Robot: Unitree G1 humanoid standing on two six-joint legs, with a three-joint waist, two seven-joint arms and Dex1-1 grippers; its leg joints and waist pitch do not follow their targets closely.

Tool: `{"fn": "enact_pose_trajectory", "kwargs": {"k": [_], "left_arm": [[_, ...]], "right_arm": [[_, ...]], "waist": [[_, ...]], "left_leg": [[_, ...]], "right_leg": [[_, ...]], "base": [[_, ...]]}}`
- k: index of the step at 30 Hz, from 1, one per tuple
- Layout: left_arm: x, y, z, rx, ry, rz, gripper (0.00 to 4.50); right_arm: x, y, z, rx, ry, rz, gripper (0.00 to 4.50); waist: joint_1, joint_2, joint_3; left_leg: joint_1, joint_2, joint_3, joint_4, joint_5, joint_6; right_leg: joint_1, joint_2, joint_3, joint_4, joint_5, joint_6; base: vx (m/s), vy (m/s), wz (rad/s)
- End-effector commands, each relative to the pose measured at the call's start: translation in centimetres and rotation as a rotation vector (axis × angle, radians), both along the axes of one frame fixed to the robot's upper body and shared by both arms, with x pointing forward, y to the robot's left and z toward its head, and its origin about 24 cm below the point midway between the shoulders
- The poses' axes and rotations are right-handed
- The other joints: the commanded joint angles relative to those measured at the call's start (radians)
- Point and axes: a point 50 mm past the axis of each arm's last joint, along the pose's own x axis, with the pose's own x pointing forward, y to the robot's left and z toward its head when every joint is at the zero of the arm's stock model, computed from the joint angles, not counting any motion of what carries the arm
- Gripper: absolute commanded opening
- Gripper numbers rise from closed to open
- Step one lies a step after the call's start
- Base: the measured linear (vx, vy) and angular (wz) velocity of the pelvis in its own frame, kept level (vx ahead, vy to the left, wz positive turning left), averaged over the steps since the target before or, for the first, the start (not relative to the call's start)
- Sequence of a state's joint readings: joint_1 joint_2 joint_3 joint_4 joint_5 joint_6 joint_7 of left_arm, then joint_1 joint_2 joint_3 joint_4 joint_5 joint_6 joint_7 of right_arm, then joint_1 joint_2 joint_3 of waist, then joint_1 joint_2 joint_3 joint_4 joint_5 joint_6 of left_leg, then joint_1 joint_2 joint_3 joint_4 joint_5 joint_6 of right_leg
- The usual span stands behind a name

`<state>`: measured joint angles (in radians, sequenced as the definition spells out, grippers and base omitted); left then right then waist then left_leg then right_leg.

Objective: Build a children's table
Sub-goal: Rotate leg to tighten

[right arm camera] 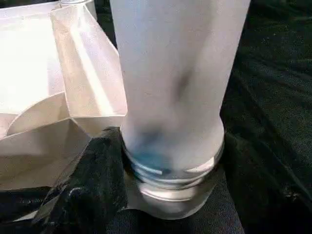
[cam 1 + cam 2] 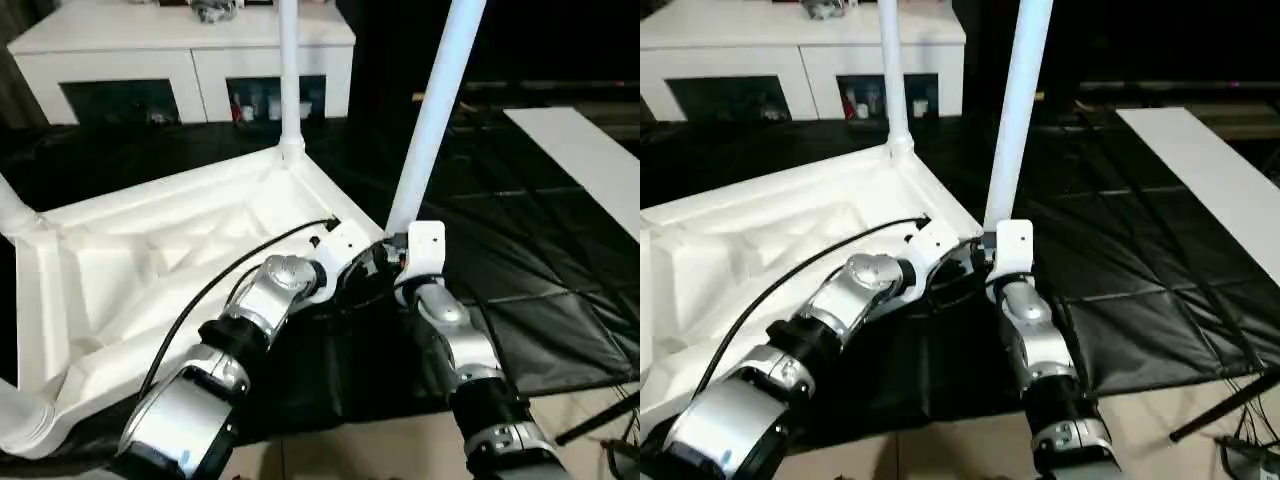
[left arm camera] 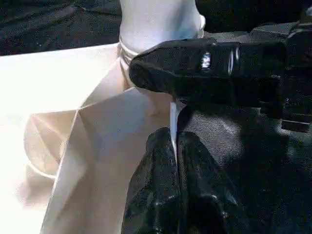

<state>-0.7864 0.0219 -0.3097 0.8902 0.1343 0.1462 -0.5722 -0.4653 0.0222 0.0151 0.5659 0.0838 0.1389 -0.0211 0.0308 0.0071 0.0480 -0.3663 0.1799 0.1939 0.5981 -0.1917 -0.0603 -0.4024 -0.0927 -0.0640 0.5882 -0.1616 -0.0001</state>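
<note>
The tabletop lies upside down on the black-covered work table, its ribbed underside up, so that the corner sockets face upward to take the legs. At the far left, leg bases already sit in two corners. A further leg stands upright in the far corner. The left pincer is pressed shut on the thin raised rim of the tabletop beside the near right corner, probably to keep the tabletop from sliding or turning. To its right, the right pincer holds the base of the fourth leg, which leans a little and stands in its socket. Threads still show above the socket, so I judge this leg is not fully screwed in.
</note>
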Motion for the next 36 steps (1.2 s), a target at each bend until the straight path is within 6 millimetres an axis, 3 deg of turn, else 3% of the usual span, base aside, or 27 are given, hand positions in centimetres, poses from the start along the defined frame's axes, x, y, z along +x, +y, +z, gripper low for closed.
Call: {"fn": "enact_pose_trajectory", "kwargs": {"k": [1, 2, 5, 6, 9, 10, 12, 14, 17, 18, 19, 20, 22, 28, 34, 36], "left_arm": [[0.0, -0.5, -0.1, -0.009, -0.04, 0.047, 0.0], [-0.3, -0.3, -0.3, -0.001, -0.041, -0.004, 0.0], [-0.4, -0.1, -0.4, 0.004, -0.041, -0.035, 0.0], [-0.4, 0.2, -0.4, 0.005, -0.038, -0.06, 0.0], [-0.5, 0.5, -0.4, 0.009, -0.038, -0.097, 0.0], [-0.7, 1.2, -0.4, 0.018, -0.033, -0.152, 0.0], [-1.0, 1.8, -0.3, 0.021, -0.022, -0.225, 0.0], [-1.4, 2.1, -0.2, 0.016, -0.005, -0.288, 0.0], [-2.1, 2.4, 0.0, 0.004, 0.022, -0.387, 0.0], [-3.1, 3.0, 0.2, 0.009, 0.061, -0.513, 0.0], [-3.4, 3.4, 0.2, 0.013, 0.079, -0.555, 0.0], [-3.6, 3.5, 0.3, 0.016, 0.09, -0.573, 0.0], [-3.8, 3.8, 0.3, 0.015, 0.103, -0.594, 0.0], [-4.5, 4.7, 0.6, 0.02, 0.133, -0.636, 0.0], [-4.5, 5.2, 0.7, 0.029, 0.133, -0.623, 0.0], [-4.5, 5.3, 0.7, 0.034, 0.135, -0.618, 0.0]], "right_arm": [[-0.6, 3.5, 0.9, 0.046, -0.054, 0.131, 3.5], [-0.8, 2.5, 1.4, 0.032, -0.089, 0.116, 3.63], [-0.9, 1.7, 1.6, 0.019, -0.1, 0.096, 3.88], [-1.1, 0.5, 1.7, 0.006, -0.109, 0.081, 3.96], [-1.5, -0.7, 1.9, -0.004, -0.117, 0.079, 4.19], [-2.4, -2.5, 2.1, -0.028, -0.116, 0.15, 4.27], [-3.6, -3.8, 2.3, -0.044, -0.1, 0.286, 4.46], [-4.6, -4.4, 2.5, -0.05, -0.083, 0.401, 4.46], [-5.5, -4.8, 2.6, -0.078, -0.056, 0.52, 4.46], [-6.7, -5.3, 2.6, -0.106, -0.013, 0.672, 4.46], [-7.0, -5.4, 2.7, -0.104, 0.002, 0.71, 4.46], [-7.2, -5.5, 2.8, -0.089, 0.009, 0.732, 4.46], [-7.3, -5.5, 2.9, -0.079, 0.015, 0.748, 4.46], [-7.7, -5.5, 2.6, -0.086, 0.066, 0.828, 4.46], [-7.8, -5.4, 2.5, -0.084, 0.08, 0.851, 4.46], [-7.9, -5.5, 2.5, -0.084, 0.085, 0.857, 4.19]], "waist": [[0.0, -0.008, -0.058], [-0.002, -0.01, -0.059], [0.0, -0.01, -0.06], [-0.001, -0.007, -0.061], [0.006, -0.01, -0.063], [0.01, -0.001, -0.063], [0.019, -0.008, -0.06], [0.024, 0.0, -0.061], [0.024, -0.002, -0.06], [0.024, -0.002, -0.059], [0.027, -0.004, -0.057], [0.029, 0.001, -0.059], [0.028, 0.001, -0.058], [0.032, -0.004, -0.055], [0.032, -0.008, -0.057], [0.032, -0.007, -0.058]], "left_leg": [[0.008, 0.04, -0.023, -0.084, -0.3, 0.037], [0.001, 0.039, -0.027, -0.086, -0.288, 0.038], [0.009, 0.041, -0.023, -0.084, -0.279, 0.041], [0.007, 0.041, -0.024, -0.085, -0.273, 0.044], [0.004, 0.042, -0.022, -0.084, -0.23, 0.056], [0.005, 0.042, -0.022, -0.082, -0.22, 0.063], [0.004, 0.043, -0.02, -0.081, -0.21, 0.092], [0.003, 0.044, -0.021, -0.081, -0.226, 0.089], [0.003, 0.049, -0.023, -0.083, -0.245, 0.076], [0.006, 0.051, -0.022, -0.084, -0.254, 0.077], [0.003, 0.055, -0.024, -0.086, -0.254, 0.083], [0.006, 0.057, -0.022, -0.085, -0.25, 0.083], [0.007, 0.055, -0.02, -0.085, -0.258, 0.075], [0.013, 0.057, -0.02, -0.088, -0.276, 0.045], [0.007, 0.054, -0.019, -0.084, -0.236, 0.052], [0.006, 0.053, -0.02, -0.084, -0.229, 0.056]], "right_leg": [[0.034, -0.054, 0.039, -0.089, -0.376, -0.158], [0.042, -0.057, 0.037, -0.087, -0.378, -0.15], [0.034, -0.053, 0.039, -0.087, -0.355, -0.155], [0.036, -0.054, 0.04, -0.084, -0.337, -0.166], [0.042, -0.052, 0.041, -0.077, -0.269, -0.171], [0.043, -0.053, 0.041, -0.076, -0.244, -0.179], [0.051, -0.051, 0.042, -0.073, -0.213, -0.181], [0.047, -0.056, 0.042, -0.077, -0.264, -0.186], [0.048, -0.056, 0.041, -0.077, -0.285, -0.193], [0.046, -0.056, 0.042, -0.077, -0.284, -0.196], [0.05, -0.058, 0.045, -0.075, -0.284, -0.195], [0.046, -0.061, 0.046, -0.072, -0.27, -0.208], [0.04, -0.057, 0.045, -0.072, -0.269, -0.218], [0.036, -0.06, 0.046, -0.077, -0.328, -0.199], [0.04, -0.06, 0.046, -0.072, -0.299, -0.193], [0.041, -0.059, 0.045, -0.071, -0.289, -0.195]], "base": [[0.0, 0.0, 0.0], [0.0, 0.0, 0.0], [0.0, 0.0, 0.0], [0.0, 0.0, 0.0], [0.0, 0.0, 0.0], [0.0, 0.0, 0.0], [0.0, 0.0, 0.0], [0.0, 0.0, 0.0], [0.0, 0.0, 0.0], [0.0, 0.0, 0.0], [0.0, 0.0, 0.0], [0.0, 0.0, 0.0], [0.0, 0.0, 0.0], [0.0, 0.0, 0.0], [0.0, 0.0, 0.0], [0.0, 0.0, 0.0]]}}
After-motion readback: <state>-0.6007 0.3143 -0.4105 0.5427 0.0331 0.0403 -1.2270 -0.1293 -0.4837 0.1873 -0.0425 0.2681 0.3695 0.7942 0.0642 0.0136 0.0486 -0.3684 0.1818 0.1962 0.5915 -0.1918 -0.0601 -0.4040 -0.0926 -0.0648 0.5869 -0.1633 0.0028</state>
